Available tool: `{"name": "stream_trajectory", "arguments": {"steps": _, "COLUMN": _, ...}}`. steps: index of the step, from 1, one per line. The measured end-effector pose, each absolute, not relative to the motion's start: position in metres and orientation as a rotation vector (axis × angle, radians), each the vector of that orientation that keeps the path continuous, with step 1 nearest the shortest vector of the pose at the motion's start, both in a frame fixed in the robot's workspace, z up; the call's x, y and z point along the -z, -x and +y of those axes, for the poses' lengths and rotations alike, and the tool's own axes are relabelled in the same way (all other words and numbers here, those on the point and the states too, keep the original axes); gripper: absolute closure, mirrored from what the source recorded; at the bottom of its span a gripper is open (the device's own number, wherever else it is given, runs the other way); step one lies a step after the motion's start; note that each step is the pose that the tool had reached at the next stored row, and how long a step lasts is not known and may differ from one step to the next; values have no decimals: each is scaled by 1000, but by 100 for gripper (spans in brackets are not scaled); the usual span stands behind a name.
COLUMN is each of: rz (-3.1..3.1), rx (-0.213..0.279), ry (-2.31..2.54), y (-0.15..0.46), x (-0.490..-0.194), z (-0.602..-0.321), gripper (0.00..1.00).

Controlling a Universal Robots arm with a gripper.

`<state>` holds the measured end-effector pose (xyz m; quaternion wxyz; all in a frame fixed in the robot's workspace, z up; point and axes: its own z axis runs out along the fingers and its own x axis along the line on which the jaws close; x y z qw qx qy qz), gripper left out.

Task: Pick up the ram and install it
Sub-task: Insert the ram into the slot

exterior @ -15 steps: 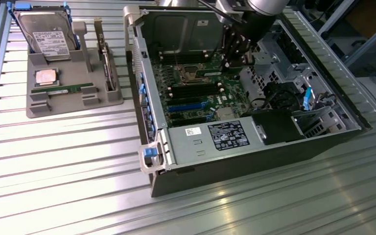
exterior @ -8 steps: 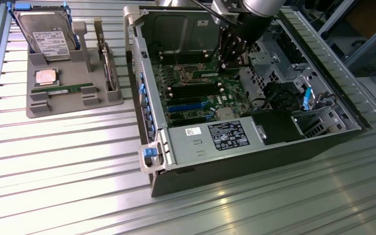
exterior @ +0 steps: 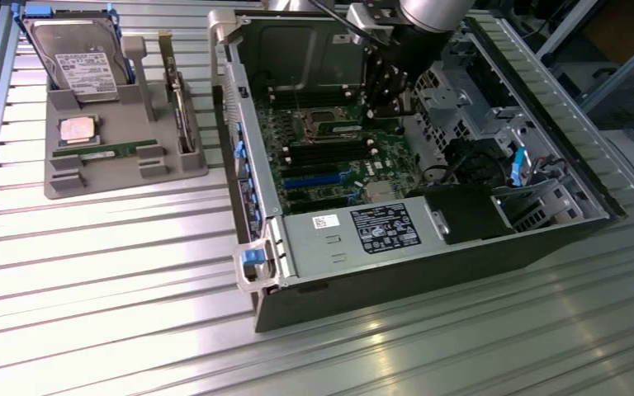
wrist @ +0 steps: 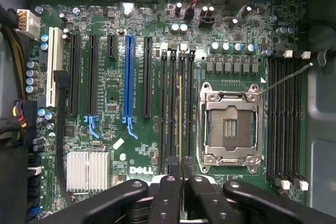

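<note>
Progress: pick-up complete, seating not confirmed. Inside the computer case (exterior: 405, 272), over the motherboard (wrist: 121, 145), the gripper (wrist: 182, 182) has its fingers pressed almost together on the ram (wrist: 181, 119). The ram is held edge-on along a memory slot (wrist: 182, 61) beside the CPU socket (wrist: 229, 127). Exterior view supplies the parts tray (exterior: 130, 177) with a second stick (exterior: 106, 151) lying on it. Wrist view supplies the stick-to-slot alignment.

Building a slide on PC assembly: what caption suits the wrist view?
Gripper shut on the ram, held edge-on over the memory slots beside the empty CPU socket.
</note>
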<state>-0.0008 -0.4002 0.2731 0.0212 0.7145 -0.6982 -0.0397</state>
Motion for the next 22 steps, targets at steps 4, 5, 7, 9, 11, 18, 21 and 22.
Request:
{"name": "stream_trajectory", "arguments": {"steps": 4, "rz": -2164, "rx": 123, "ry": -2215, "y": 3, "x": -270, "z": -400, "gripper": 88}}
{"name": "stream_trajectory", "arguments": {"steps": 5, "rz": -2164, "rx": 123, "ry": -2215, "y": 4, "x": -270, "z": -400, "gripper": 88}}
{"name": "stream_trajectory", "arguments": {"steps": 7, "rz": -2164, "rx": 123, "ry": -2215, "y": 6, "x": -268, "z": -400, "gripper": 88}}
{"name": "stream_trajectory", "arguments": {"steps": 9, "rz": -2164, "rx": 123, "ry": -2215, "y": 8, "x": -267, "z": -400, "gripper": 88}}
{"name": "stream_trajectory", "arguments": {"steps": 11, "rz": -2164, "rx": 123, "ry": -2215, "y": 8, "x": -266, "z": -400, "gripper": 88}}
{"name": "stream_trajectory", "arguments": {"steps": 18, "rz": -2164, "rx": 123, "ry": -2215, "y": 13, "x": -261, "z": -400, "gripper": 88}}
{"name": "stream_trajectory", "arguments": {"steps": 21, "rz": -2164, "rx": 123, "ry": -2215, "y": 16, "x": -258, "z": -401, "gripper": 88}}
{"name": "stream_trajectory", "arguments": {"steps": 22, "rz": -2164, "rx": 123, "ry": -2215, "y": 18, "x": -258, "z": -401, "gripper": 88}}
